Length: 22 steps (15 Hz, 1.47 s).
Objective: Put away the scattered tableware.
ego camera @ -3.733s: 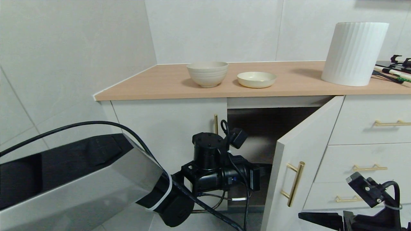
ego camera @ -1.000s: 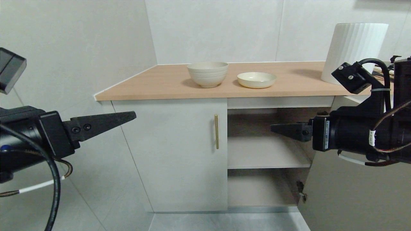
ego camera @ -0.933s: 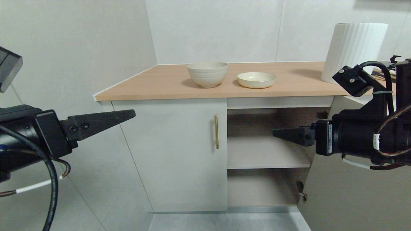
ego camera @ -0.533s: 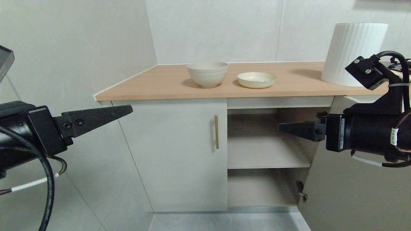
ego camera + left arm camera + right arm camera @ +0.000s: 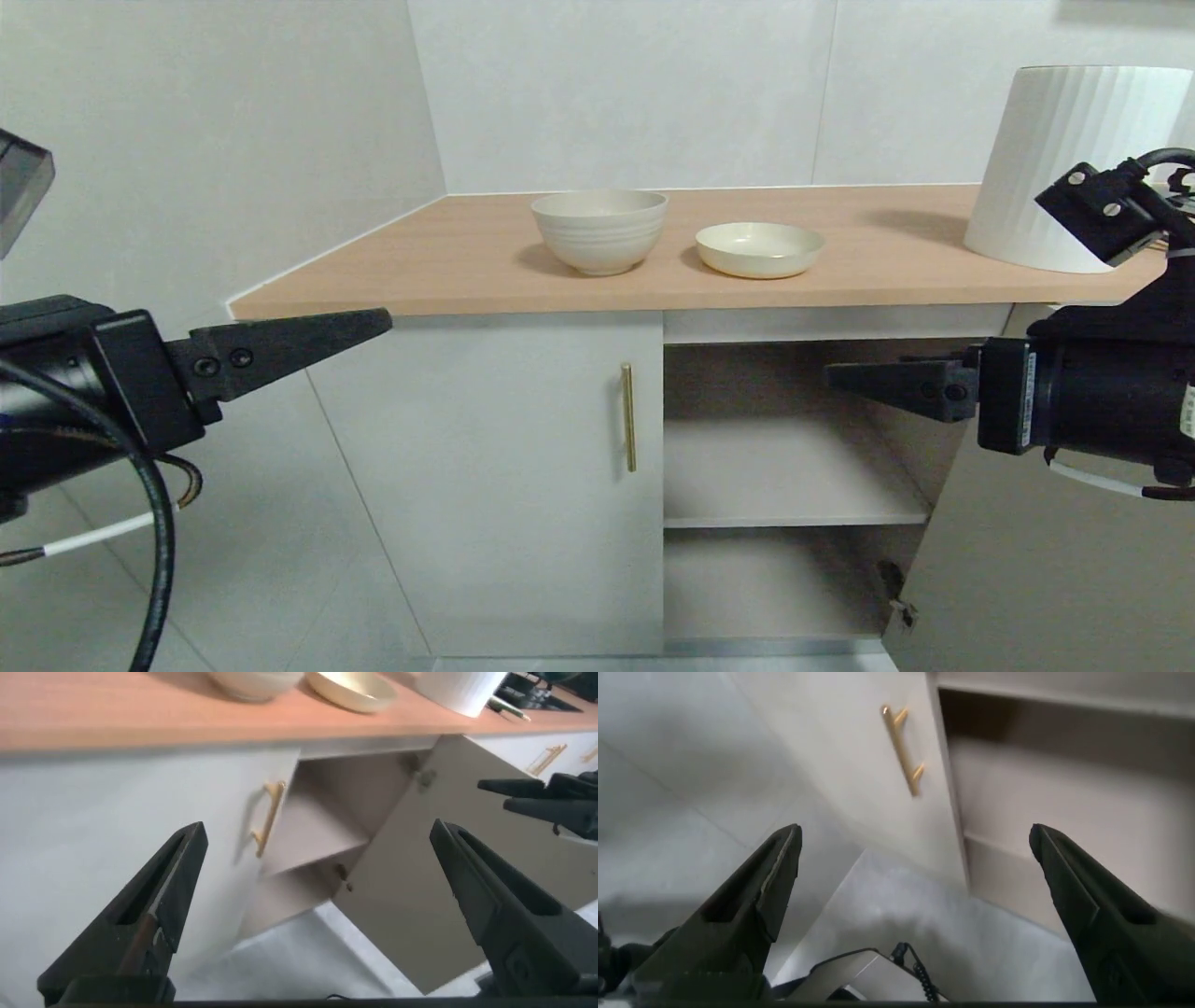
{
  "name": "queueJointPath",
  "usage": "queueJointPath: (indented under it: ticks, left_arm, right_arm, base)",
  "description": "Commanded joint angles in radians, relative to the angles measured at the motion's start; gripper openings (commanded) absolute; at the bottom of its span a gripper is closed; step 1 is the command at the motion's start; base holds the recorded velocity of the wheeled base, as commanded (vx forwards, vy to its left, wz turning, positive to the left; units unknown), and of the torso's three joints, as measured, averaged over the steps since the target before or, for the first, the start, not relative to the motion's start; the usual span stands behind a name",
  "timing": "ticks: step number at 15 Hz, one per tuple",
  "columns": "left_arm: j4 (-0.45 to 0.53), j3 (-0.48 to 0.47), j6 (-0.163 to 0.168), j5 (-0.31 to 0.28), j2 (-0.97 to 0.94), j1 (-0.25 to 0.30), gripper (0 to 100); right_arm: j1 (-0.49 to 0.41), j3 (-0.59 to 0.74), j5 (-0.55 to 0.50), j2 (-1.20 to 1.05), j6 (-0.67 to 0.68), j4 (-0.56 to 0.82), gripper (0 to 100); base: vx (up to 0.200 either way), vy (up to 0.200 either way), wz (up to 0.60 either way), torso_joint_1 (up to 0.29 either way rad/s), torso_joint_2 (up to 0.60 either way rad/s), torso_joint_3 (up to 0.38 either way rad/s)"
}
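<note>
A ribbed cream bowl [image 5: 599, 231] and a shallow cream dish [image 5: 759, 249] sit side by side on the wooden countertop [image 5: 448, 271]; the bowl [image 5: 250, 681] and dish [image 5: 350, 689] also edge into the left wrist view. My left gripper [image 5: 372, 323] hangs open in front of the cabinet's left corner, below the counter edge, its two fingers wide apart [image 5: 318, 835]. My right gripper [image 5: 836, 378] is open too [image 5: 915, 835], level with the upper compartment of the open cabinet. Neither holds anything.
The cabinet's right door [image 5: 1027, 560] stands swung wide, showing a bare middle shelf [image 5: 784, 476] and a lower compartment. The left door is closed, with a gold handle [image 5: 628, 415]. A tall white ribbed container [image 5: 1064, 159] stands on the counter at the right.
Both arms have risen from low down and the cabinet door has swung fully open. In the last second the right gripper drew back to the right, and the head camera shifted slightly closer.
</note>
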Motion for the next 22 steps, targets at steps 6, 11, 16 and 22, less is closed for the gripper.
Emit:
queueJointPath:
  ticks: [6, 11, 16, 22]
  left_arm:
    - [-0.006, 0.002, -0.004, 0.001, 0.010, 0.000, 100]
    - [-0.006, 0.006, -0.004, -0.040, 0.014, 0.000, 100]
    - [-0.006, 0.006, -0.009, -0.045, 0.040, 0.000, 100]
    - [-0.007, 0.009, -0.013, -0.045, 0.063, -0.014, 100]
  right_arm:
    - [-0.001, 0.014, -0.004, -0.015, -0.006, -0.001, 100]
    - [-0.001, 0.016, -0.006, -0.013, -0.017, -0.001, 100]
    - [-0.002, 0.016, -0.006, -0.010, -0.017, -0.001, 100]
    - [-0.024, 0.016, -0.006, 0.008, -0.017, -0.001, 100]
  base:
    - [0.033, 0.000, 0.00, 0.000, 0.00, 0.000]
    - [0.000, 0.000, 0.00, 0.000, 0.00, 0.000]
    - [0.000, 0.000, 0.00, 0.065, -0.21, -0.216]
    - [0.000, 0.000, 0.00, 0.143, -0.51, -0.303]
